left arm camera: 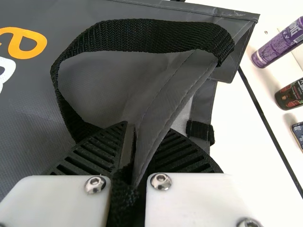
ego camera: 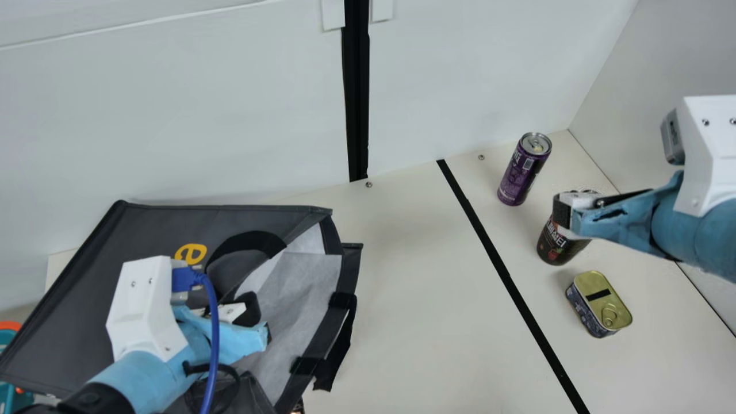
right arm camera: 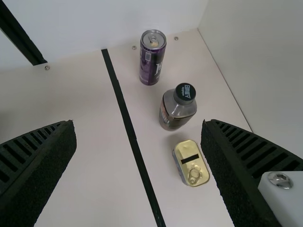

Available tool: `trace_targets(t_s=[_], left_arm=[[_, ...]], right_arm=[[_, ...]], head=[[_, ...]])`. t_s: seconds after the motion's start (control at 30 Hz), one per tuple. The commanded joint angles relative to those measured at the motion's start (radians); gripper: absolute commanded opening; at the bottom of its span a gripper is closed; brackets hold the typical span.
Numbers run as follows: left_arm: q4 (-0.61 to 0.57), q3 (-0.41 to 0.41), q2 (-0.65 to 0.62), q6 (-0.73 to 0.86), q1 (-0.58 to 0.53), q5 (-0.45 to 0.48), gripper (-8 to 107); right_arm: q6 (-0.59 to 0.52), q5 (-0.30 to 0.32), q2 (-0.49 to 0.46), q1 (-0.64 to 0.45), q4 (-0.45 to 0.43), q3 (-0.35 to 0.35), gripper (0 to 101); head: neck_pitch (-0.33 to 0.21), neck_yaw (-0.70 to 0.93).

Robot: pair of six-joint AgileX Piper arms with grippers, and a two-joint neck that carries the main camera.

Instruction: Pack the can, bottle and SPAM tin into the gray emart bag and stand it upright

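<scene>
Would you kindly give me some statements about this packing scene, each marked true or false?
1. The can, bottle and SPAM tin are all outside the bag. True.
2. The can is lying on its side. False: it stands upright.
3. The left end effector is closed on the bag. True.
4. The right end effector is gripping the bottle. False: the right end effector is open and holds nothing.

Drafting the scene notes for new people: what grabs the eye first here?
The big gray bag at the main view's left, its open mouth facing right and its fabric pinched in my left gripper. Then the purple can, the dark bottle and the gold-topped tin, standing in a loose row right of the black strip.
</scene>
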Motion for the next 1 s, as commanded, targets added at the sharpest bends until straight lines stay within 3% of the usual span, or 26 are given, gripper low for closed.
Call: trace_targets(t_s=[0.0, 0.97], left_arm=[[0.0, 0.0, 0.0, 0.0, 0.0, 0.0, -8], [0.0, 0.0, 0.0, 0.0, 0.0, 0.0, -8]], right_arm=[[-0.008, -0.003, 0.018, -0.006, 0.005, -0.015, 95], [-0.119, -0.031, 0.346, -0.144, 0.121, -0.243, 95]], head=[[-0.023, -0.001], [-0.023, -0.001]])
